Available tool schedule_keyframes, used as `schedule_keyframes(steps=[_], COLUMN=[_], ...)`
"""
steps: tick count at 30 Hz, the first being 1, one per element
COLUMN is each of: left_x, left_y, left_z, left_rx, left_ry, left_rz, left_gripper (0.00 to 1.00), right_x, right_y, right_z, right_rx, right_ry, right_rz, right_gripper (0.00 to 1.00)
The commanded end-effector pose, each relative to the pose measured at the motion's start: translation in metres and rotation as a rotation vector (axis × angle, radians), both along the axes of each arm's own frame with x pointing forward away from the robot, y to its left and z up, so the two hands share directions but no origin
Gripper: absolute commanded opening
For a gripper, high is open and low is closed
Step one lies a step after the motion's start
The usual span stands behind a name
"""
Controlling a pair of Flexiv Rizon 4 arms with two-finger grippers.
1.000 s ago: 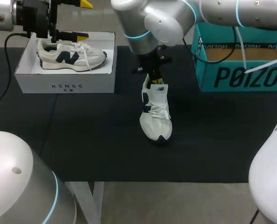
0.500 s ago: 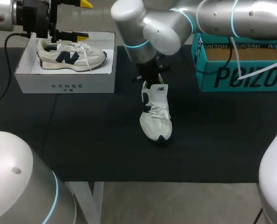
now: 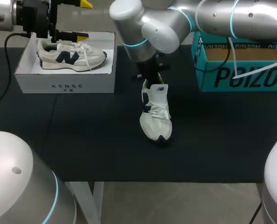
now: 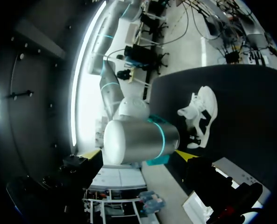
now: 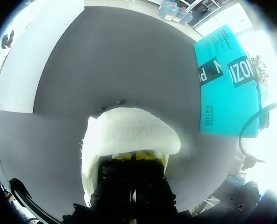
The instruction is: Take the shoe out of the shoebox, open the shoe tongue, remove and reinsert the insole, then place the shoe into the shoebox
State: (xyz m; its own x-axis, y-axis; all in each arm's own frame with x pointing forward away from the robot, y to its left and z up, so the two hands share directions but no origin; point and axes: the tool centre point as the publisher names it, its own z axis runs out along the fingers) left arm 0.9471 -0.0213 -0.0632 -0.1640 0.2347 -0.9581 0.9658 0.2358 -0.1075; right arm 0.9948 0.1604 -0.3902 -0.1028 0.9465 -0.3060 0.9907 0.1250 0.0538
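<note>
The white sneaker [image 3: 155, 112] is stood on the black mat [image 3: 82, 140], toe toward the robot, so that its mouth is offered to the right gripper [image 3: 153, 77], which is sunk into the heel opening (it is clenched shut). Right of the sneaker, the teal shoebox [image 3: 231, 77] lies open, seemingly for the return. Well left of the sneaker, the left gripper [image 3: 82, 19] is held released, out of the way.

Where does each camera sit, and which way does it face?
Head view: above and behind, facing down on the table; both arms show.
Left wrist view: on the left arm, facing the right arm and the shoe.
Right wrist view: on the right arm, facing down onto the shoe; right gripper shows.
All share the shoe.
</note>
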Motion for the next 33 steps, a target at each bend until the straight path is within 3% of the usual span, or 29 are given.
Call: schedule_keyframes(steps=[1, 13, 26, 33], left_x=[0.001, 0.001, 0.001, 0.001], left_y=[0.0, 0.0, 0.0, 0.0], left_z=[0.0, 0.0, 0.0, 0.0], left_rx=[0.004, 0.004, 0.004, 0.004], left_ry=[0.0, 0.0, 0.0, 0.0], left_rz=[-0.001, -0.001, -0.001, -0.001], left_gripper=[1.0, 1.0, 1.0, 1.0], right_x=[-0.01, -0.021, -0.023, -0.026], right_y=[-0.008, -0.009, 0.009, 0.022], right_z=[0.014, -0.03, -0.043, -0.039], right_rx=[-0.01, -0.001, 0.069, 0.111], right_ry=[-0.023, 0.067, 0.084, 0.072], right_rz=[0.002, -0.022, 0.015, 0.049], right_gripper=[0.0, 0.0, 0.0, 0.0])
